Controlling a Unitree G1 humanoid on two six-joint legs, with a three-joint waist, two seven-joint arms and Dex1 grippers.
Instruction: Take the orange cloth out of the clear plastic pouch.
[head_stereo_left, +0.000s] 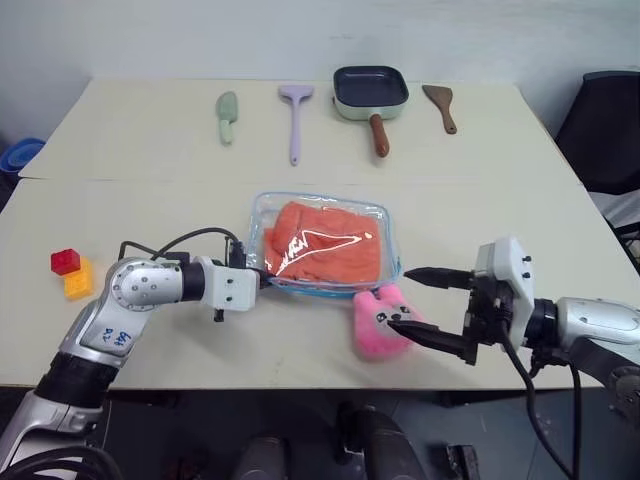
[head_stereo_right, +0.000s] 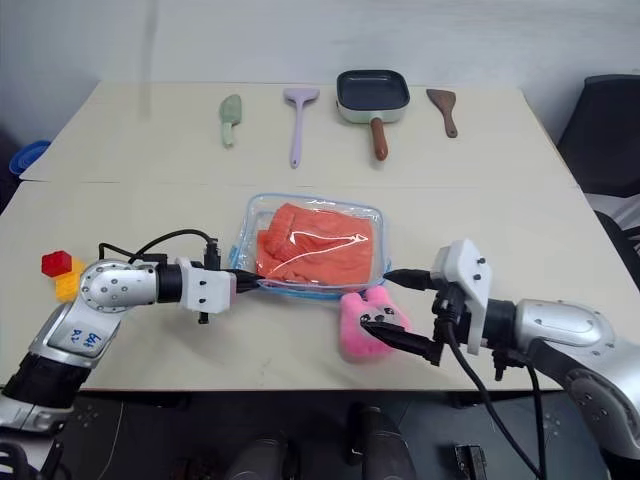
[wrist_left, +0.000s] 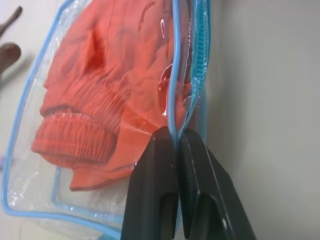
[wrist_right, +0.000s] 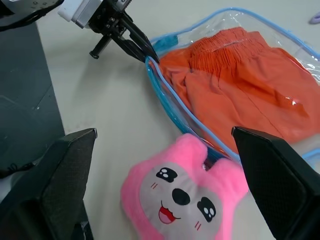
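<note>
The clear plastic pouch (head_stereo_left: 256, 222) with light-blue edging lies flat in the middle of the table, and the orange cloth (head_stereo_left: 325, 243) sits rumpled inside it. My left gripper (head_stereo_left: 265, 280) is shut on the pouch's blue-edged near-left rim (wrist_left: 173, 115); in the left wrist view its fingers (wrist_left: 155, 185) pinch that edge. The cloth's gathered hem (wrist_left: 75, 132) shows through the plastic. My right gripper (head_stereo_left: 398, 297) stands open at the pouch's near-right corner, one finger on each side of a pink plush toy (head_stereo_left: 375, 322), apart from the pouch.
Along the far side lie a green spatula (head_stereo_left: 227, 115), a purple spatula (head_stereo_left: 294, 120), a dark pan (head_stereo_left: 370, 92) and a brown spatula (head_stereo_left: 440, 106). Red and orange blocks (head_stereo_left: 68, 270) sit at the left. A black chair (head_stereo_left: 605, 130) stands off the right edge.
</note>
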